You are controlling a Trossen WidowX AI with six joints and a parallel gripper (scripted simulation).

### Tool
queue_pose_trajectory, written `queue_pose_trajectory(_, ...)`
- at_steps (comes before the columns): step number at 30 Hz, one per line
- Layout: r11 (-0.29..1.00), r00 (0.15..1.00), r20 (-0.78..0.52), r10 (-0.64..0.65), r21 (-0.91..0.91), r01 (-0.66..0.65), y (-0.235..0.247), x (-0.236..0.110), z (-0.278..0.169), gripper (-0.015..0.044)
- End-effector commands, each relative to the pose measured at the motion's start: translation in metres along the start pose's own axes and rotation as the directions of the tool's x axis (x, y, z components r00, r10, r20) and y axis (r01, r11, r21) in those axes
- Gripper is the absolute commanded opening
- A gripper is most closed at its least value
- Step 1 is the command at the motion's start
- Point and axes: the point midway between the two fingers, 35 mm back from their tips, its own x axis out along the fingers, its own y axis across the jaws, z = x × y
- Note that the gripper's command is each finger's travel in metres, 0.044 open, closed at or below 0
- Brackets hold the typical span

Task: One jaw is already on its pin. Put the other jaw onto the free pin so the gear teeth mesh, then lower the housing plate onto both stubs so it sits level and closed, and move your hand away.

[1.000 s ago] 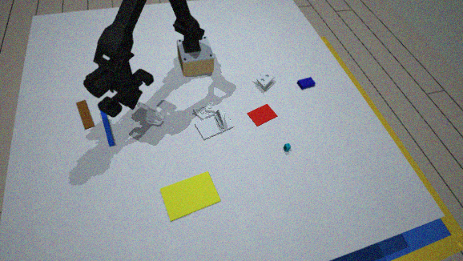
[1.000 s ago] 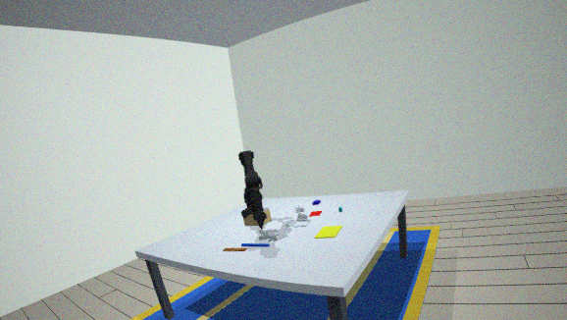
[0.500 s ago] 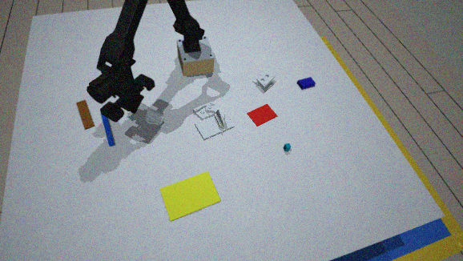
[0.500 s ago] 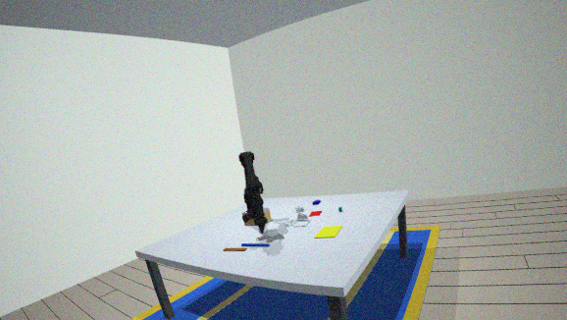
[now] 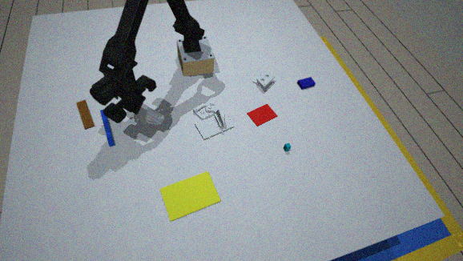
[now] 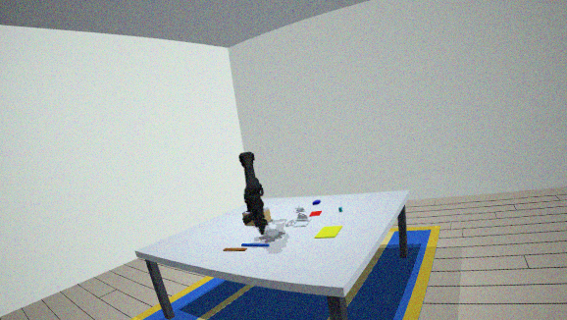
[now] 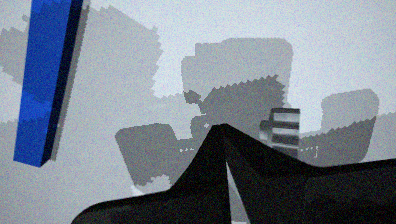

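My gripper (image 5: 137,110) (image 6: 263,233) (image 7: 219,131) is shut and empty, pointing down above the table's left part. A pale loose piece, seemingly the free jaw (image 5: 154,116), lies in the arm's shadow just beyond the fingertips. Its ribbed, tooth-like part (image 7: 286,128) shows right of the tips in the wrist view; my fingers may hide some of it. The white base (image 5: 209,130) lies to the right in the top view, with the fitted jaw (image 5: 221,119) seemingly on it. Its pins and mesh are too faint to tell. A small white piece with dark dots, seemingly the housing plate (image 5: 264,80), lies apart, farther right.
A blue bar (image 5: 108,129) (image 6: 255,244) (image 7: 42,85) lies close to the gripper, with a brown bar (image 5: 85,114) (image 6: 234,249) beyond. A yellow sheet (image 5: 191,196), red sheet (image 5: 262,114), teal bit (image 5: 287,147) and dark blue block (image 5: 306,83) also lie on the table.
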Motion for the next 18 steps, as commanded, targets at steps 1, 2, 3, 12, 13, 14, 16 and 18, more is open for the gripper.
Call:
queue_pose_trajectory(1,1.0,1.0,-0.003,0.003,0.004,-0.003,-0.006,-0.001,-0.001,0.0)
queue_pose_trajectory(2,1.0,1.0,-0.003,0.003,0.004,-0.003,-0.008,-0.001,-0.001,0.0)
queue_pose_trajectory(3,1.0,1.0,-0.003,0.002,0.004,-0.002,-0.01,-0.001,-0.001,0.0)
queue_pose_trajectory(12,1.0,1.0,-0.003,0.001,0.004,-0.001,-0.024,-0.001,-0.001,0.0)
queue_pose_trajectory(13,1.0,1.0,-0.003,0.001,0.004,-0.001,-0.026,-0.001,-0.001,0.0)
queue_pose_trajectory(14,1.0,1.0,-0.003,0.001,0.004,-0.001,-0.027,-0.001,-0.001,0.0)
queue_pose_trajectory(16,1.0,1.0,-0.003,0.001,0.004,-0.001,-0.031,-0.001,-0.001,0.0)
queue_pose_trajectory(18,1.0,1.0,-0.003,0.0,0.004,0.0,-0.034,-0.001,-0.001,0.0)
